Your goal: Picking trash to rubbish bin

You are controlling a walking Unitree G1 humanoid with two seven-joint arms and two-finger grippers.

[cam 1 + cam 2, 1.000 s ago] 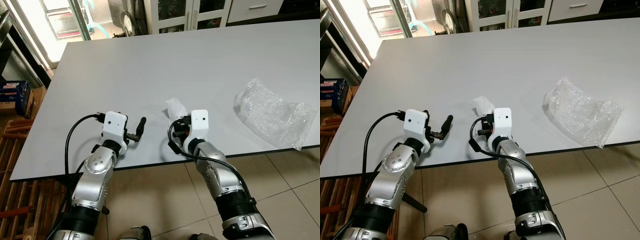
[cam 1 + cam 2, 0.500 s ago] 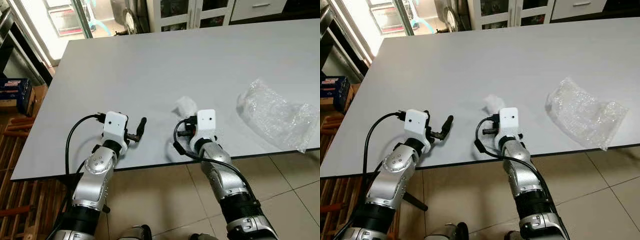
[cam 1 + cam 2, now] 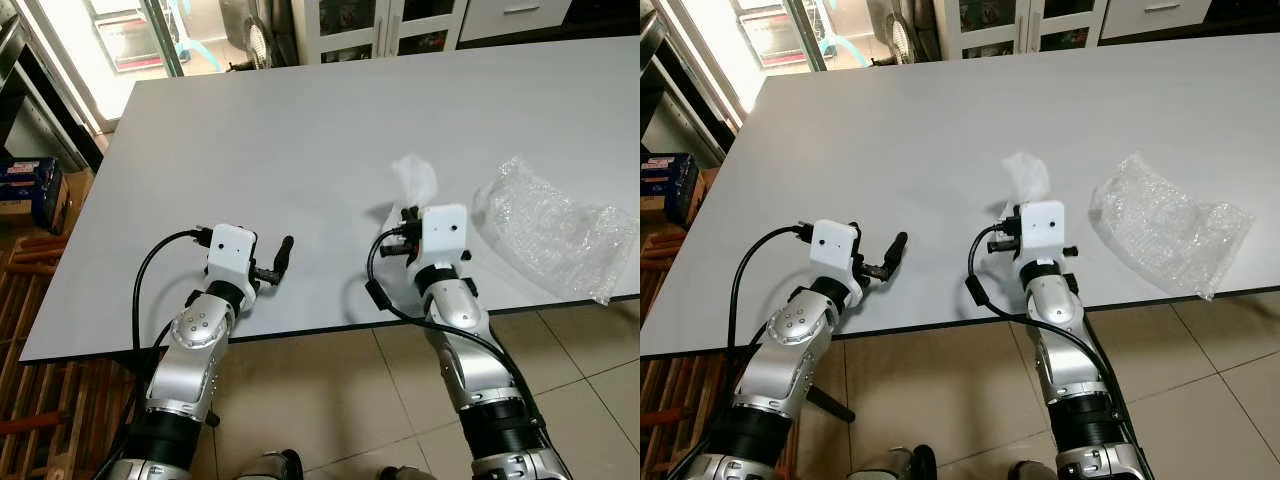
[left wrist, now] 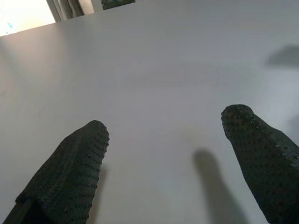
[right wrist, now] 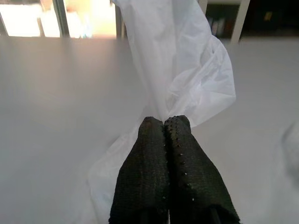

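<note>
we see our right gripper (image 5: 164, 122) clenched on a thin white crumpled plastic sheet (image 5: 180, 70), which stands up from the fingertips above the wide grey table (image 3: 300, 140). the sheet (image 3: 414, 178) is just ahead of the gripper, near the table's front edge. a clear bubble wrap piece (image 3: 548, 225) lies to its right, apart. our left gripper (image 4: 168, 154) hovers released over bare table.

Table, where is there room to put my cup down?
The table is bare across its far half and between the left gripper and the white plastic scrap. It's crowded near the right gripper, whose jaws pinch that scrap, beside the bubble wrap.
</note>
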